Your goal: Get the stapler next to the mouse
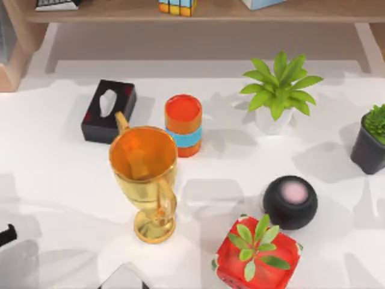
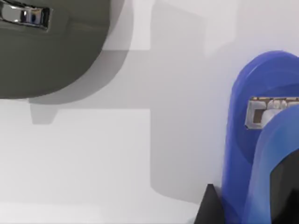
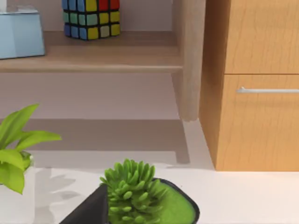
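White desk (image 1: 54, 180), blue stapler (image 2: 261, 130) lying apart from the grey mouse (image 2: 51, 51).
I see a gold trophy (image 1: 144, 180) with a tissue box (image 1: 108, 111) at its 11 o'clock. My left end effector (image 2: 247, 203) is at the stapler; whether it grips, I cannot tell.

A small green plant (image 3: 135, 193) in a dark pot (image 3: 88, 212) sat low in the frame. A colorful cube (image 3: 91, 17) and a light blue box (image 3: 21, 31) stood on a wooden shelf (image 3: 93, 58) at the upper left. A wooden drawer (image 3: 261, 121) with a silver handle (image 3: 267, 90) was on the right.
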{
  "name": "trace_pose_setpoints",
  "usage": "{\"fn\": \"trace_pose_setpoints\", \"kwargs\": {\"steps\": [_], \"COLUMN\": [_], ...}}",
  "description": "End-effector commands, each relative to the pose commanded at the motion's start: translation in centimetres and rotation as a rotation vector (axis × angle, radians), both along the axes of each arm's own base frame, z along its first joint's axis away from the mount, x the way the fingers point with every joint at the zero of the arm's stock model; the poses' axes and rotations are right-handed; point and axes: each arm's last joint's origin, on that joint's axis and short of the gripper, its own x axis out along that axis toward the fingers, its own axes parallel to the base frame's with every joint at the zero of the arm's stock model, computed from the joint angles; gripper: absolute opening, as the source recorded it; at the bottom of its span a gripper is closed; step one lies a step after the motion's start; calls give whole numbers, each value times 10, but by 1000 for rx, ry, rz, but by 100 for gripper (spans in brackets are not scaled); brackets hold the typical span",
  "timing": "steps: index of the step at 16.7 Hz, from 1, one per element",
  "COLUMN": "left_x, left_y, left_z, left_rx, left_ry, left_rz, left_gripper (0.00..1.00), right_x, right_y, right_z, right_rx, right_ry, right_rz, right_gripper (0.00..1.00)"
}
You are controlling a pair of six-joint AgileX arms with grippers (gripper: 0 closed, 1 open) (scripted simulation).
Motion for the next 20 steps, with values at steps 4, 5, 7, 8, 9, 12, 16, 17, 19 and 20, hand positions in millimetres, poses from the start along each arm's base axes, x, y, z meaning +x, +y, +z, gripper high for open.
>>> {"fn": "trace_pose_setpoints", "kwargs": {"steps": [4, 5, 7, 8, 9, 12, 16, 17, 19, 20], "left_x": [0, 0, 0, 0, 0, 1, 1, 0, 0, 0], "left_y": [0, 0, 0, 0, 0, 0, 0, 0, 0, 0], "left_z": [0, 0, 0, 0, 0, 5, 24, 28, 31, 31], "left_rx": [0, 0, 0, 0, 0, -1, -3, -2, -2, -2], "left_ry": [0, 0, 0, 0, 0, -7, 1, -1, -4, -4], "left_rz": [0, 0, 0, 0, 0, 2, 0, 0, 0, 0], "left_gripper": [0, 0, 0, 0, 0, 0, 0, 0, 0, 0], "right_x": [0, 0, 0, 0, 0, 0, 0, 0, 0, 0], "right_y": [0, 0, 0, 0, 0, 0, 0, 0, 0, 0], "right_z": [0, 0, 0, 0, 0, 0, 0, 0, 0, 0], "right_rx": [0, 0, 0, 0, 0, 0, 0, 0, 0, 0], "right_ry": [0, 0, 0, 0, 0, 0, 0, 0, 0, 0], "right_rz": [0, 0, 0, 0, 0, 0, 0, 0, 0, 0], "right_gripper": [100, 100, 100, 100, 100, 100, 100, 100, 100, 100]}}
